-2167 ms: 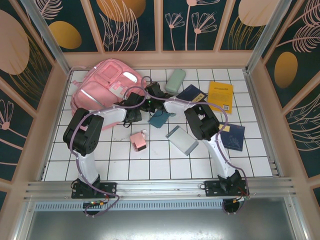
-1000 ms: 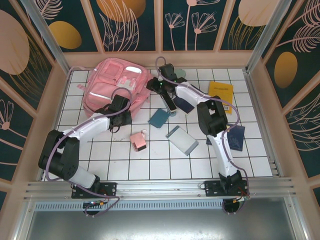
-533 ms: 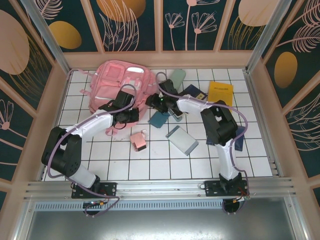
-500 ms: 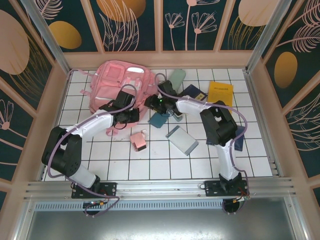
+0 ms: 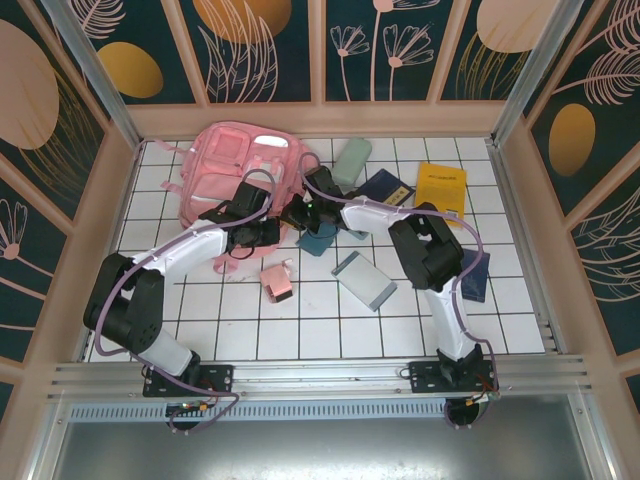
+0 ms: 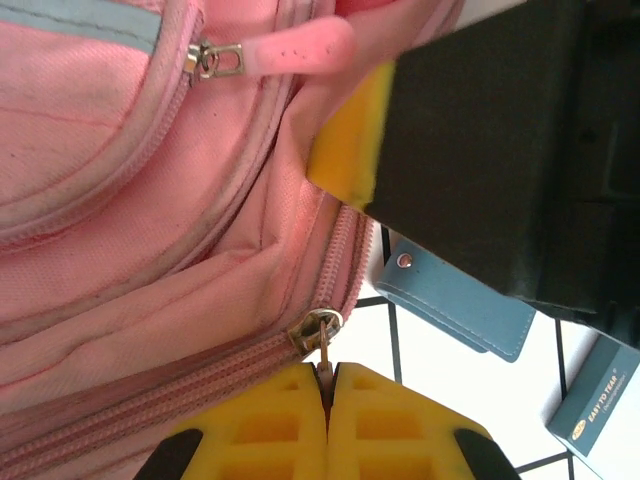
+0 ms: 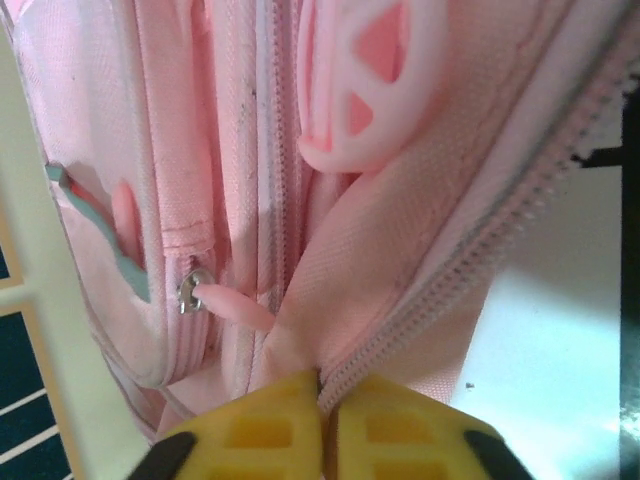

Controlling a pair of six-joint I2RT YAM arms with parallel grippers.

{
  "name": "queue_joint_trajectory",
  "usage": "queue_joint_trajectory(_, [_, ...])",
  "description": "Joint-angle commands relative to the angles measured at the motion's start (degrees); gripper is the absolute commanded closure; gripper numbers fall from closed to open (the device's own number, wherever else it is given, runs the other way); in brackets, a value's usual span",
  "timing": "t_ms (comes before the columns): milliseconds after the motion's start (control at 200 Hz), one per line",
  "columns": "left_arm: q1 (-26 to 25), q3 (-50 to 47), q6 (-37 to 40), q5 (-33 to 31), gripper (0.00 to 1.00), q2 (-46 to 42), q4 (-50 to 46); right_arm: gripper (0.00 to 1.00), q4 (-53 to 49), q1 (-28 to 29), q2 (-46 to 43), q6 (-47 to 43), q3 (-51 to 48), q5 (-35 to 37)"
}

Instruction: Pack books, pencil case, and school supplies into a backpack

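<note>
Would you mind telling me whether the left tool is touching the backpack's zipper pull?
Touching: the left wrist view shows the left tool shut on the metal zipper pull of the pink backpack.

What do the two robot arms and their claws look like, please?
Both the left arm and the right arm have white tubular links joined by bulky black joints, with a thin purple cable looping along each. The left claw and right claw each end in two bright yellow fingers with recessed square pockets.
</note>
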Motion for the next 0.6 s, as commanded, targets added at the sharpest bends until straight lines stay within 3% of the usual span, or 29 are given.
queue_joint_trajectory(0, [-1.0,0.4,-0.3,-0.8,1.0,-3.1,-0.8,1.0,-0.7,-0.6,-0.1,-2.3,1.7,3.9])
queue_joint_trajectory(175, [0.6,-1.1,-0.5,-8.5,1.0,-3.9,-6.1,1.0,-3.4,-4.5,-2.3,-6.1,1.4,7.4])
queue_joint_trajectory(380, [10.0,-6.0,0.2,-11.2,1.0,-7.4,-11.4,1.0,-6.0,-8.2,-2.6,-10.1,3.6,8.9])
queue_joint_trajectory(500, [12.8,-5.5,0.9,-16.0,1.0,-7.5,-14.2,1.0,-7.8,-11.0,-1.4,-12.7,6.5,9.6])
queue_joint_trajectory(590, [15.0,-4.5,1.0,-15.1,1.0,-6.2,-14.8,1.0,-9.6,-12.3,0.6,-14.7,9.8,9.8])
